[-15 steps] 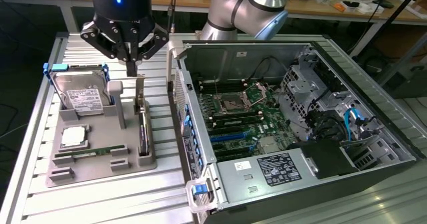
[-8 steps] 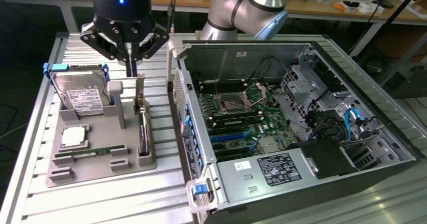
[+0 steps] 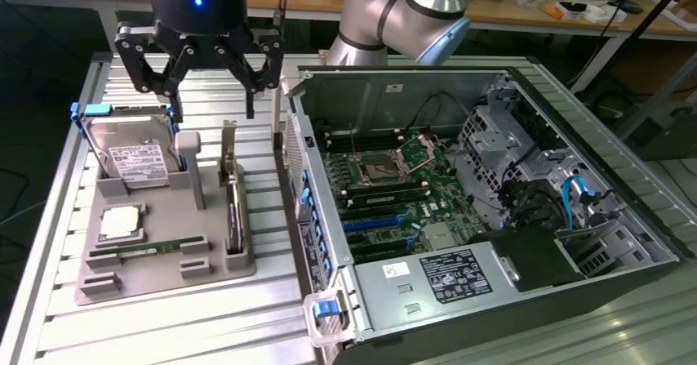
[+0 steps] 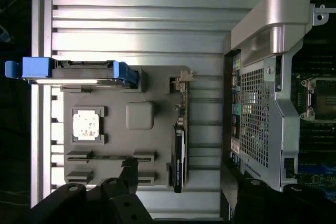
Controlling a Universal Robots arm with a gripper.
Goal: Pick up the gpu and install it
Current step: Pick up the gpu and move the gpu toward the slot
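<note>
The gpu [image 3: 231, 195] stands on its long edge in a slot of the grey parts tray [image 3: 163, 285], a thin dark card with its silver bracket at the far end. The wrist view looks down on the gpu [image 4: 179, 142] edge-on. My gripper [image 3: 212, 104] hangs above the tray's far end, over the gpu's bracket end, open and holding nothing. Its dark fingers [image 4: 127, 174] frame the gpu from either side in the wrist view. The open computer case [image 3: 468, 210] lies at the exterior view's right, with blue card slots [image 3: 381, 222] on its motherboard.
On the tray also sit a silver labelled hard drive [image 3: 130, 157] in a blue holder, a processor chip [image 3: 120, 222] and a narrow green memory stick [image 3: 147, 247]. The case's side wall [image 3: 299, 185] rises close beside the gpu. A ribbed metal table [image 3: 163, 332] carries everything.
</note>
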